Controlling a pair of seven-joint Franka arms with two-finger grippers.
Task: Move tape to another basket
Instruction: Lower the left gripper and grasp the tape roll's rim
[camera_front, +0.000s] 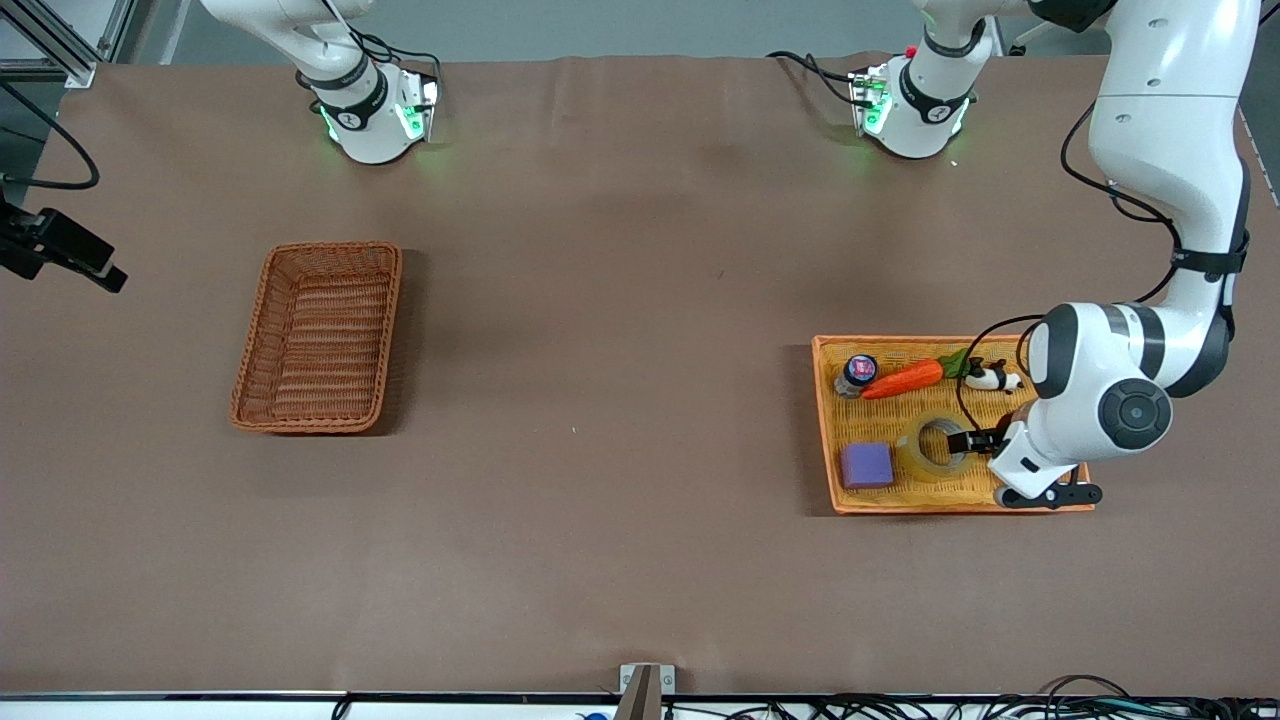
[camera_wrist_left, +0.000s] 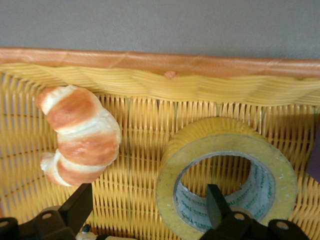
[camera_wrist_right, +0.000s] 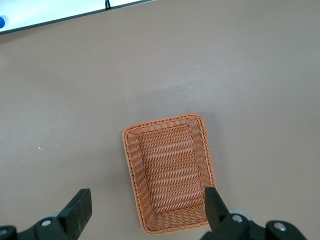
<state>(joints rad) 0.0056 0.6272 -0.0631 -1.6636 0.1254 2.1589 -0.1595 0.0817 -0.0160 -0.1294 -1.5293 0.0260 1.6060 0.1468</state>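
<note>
Nearing the tape's (camera_wrist_left: 225, 172) wall, left claw (camera_wrist_left: 145, 210) spread.

Robotics laboratory: two white arms bolted to a brown-covered bench (camera_front: 620, 300), aluminium framing (camera_front: 60, 40), loose cables (camera_front: 1000, 708) along its edge.

Tape (camera_front: 931, 447) translucent yellowish; basket (camera_front: 318, 337) reddish-brown wicker; tray (camera_front: 1030, 503) orange-yellow weave; carrot (camera_front: 903, 380) orange; block (camera_front: 866, 465) purple.

Front view looks down from high across the table toward both arm bases; left wrist view sits close over the tape (camera_wrist_left: 227, 175) in the tray (camera_front: 1000, 503), right wrist view looks down from well above the basket (camera_wrist_right: 170, 172), both also visible frontally.
</note>
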